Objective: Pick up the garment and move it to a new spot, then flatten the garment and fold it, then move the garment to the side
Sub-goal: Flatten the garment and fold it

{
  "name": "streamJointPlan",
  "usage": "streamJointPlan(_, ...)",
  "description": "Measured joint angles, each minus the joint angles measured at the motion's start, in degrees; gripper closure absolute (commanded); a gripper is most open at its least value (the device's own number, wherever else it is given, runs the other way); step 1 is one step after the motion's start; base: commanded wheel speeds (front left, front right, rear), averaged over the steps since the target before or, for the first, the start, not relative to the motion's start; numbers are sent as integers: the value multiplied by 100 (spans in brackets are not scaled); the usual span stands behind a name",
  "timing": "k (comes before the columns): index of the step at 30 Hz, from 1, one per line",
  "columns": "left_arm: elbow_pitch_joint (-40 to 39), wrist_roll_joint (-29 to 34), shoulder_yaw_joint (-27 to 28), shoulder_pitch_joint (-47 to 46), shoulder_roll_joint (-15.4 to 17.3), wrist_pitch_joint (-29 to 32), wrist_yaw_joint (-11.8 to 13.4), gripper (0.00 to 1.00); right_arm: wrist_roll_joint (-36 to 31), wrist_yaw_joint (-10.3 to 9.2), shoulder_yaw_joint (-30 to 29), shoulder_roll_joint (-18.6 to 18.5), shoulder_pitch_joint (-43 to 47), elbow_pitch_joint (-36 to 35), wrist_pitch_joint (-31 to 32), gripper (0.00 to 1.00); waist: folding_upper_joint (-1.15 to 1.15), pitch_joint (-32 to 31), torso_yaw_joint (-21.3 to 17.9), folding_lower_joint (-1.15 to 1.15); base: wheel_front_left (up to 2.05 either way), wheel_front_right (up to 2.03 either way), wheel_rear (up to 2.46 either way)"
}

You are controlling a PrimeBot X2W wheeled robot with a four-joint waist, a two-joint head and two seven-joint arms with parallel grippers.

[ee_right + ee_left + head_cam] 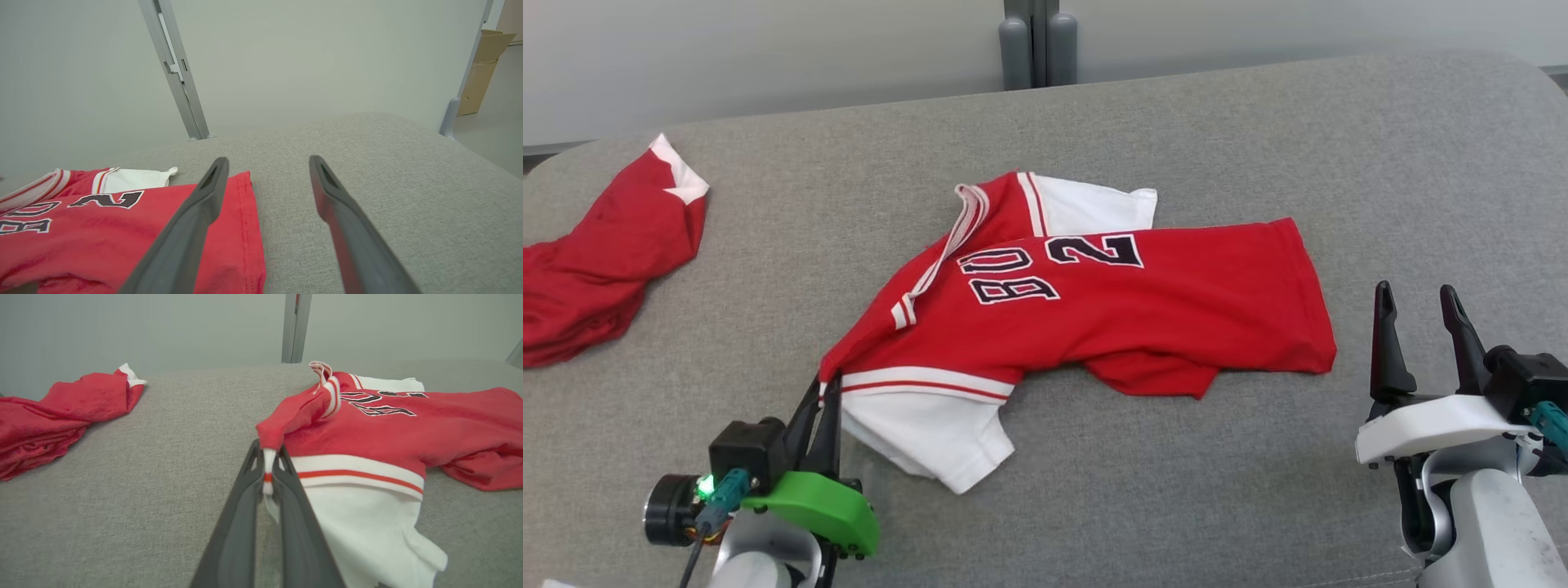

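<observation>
One risk, left end effector (267,453): likely to lose its thin pinch on lifting, with so little cloth between the fingers.
Second risk, shirt (1111,310): apt to bunch and drag across the desk (1176,506) if hauled by this one corner; tucked-under lower edge a likely hindrance to flattening.
Left end effector: clamped tight on the shirt's edge, at the striped band above the near white sleeve.
Right end effector (1421,302): spread wide, holding nothing, near the shirt's hem but apart from it.
Shirt: mid-desk, crooked, lettering up, collar toward the left.
Other red cloth (596,261): well apart, at the desk's left end.
</observation>
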Motion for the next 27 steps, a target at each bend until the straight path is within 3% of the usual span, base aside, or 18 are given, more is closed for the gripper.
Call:
streamJointPlan(6, -1594, 33, 26, 604, 240, 928, 355, 100, 23, 0, 63, 0, 4, -1, 0, 0, 0, 5, 33, 0, 0, 0, 0)
streamJointPlan(9, -1739, -44, -15, 652, 219, 1179, 388, 100, 26, 0, 114, -1, -4, 15, 0, 0, 0, 53, -21, 0, 0, 0, 0)
streamJointPlan(14, -1040, -288, 110, 327, 116, 1133, 348, 100, 42, 0, 191, 1, -115, 7, 0, 0, 0, 163, -170, 0, 0, 0, 0)
streamJointPlan(27, 1066, -443, 412, -1083, -66, -91, 134, 100, 7, 0, 136, 0, -296, -77, 0, 0, 0, 619, -514, 0, 0, 0, 0)
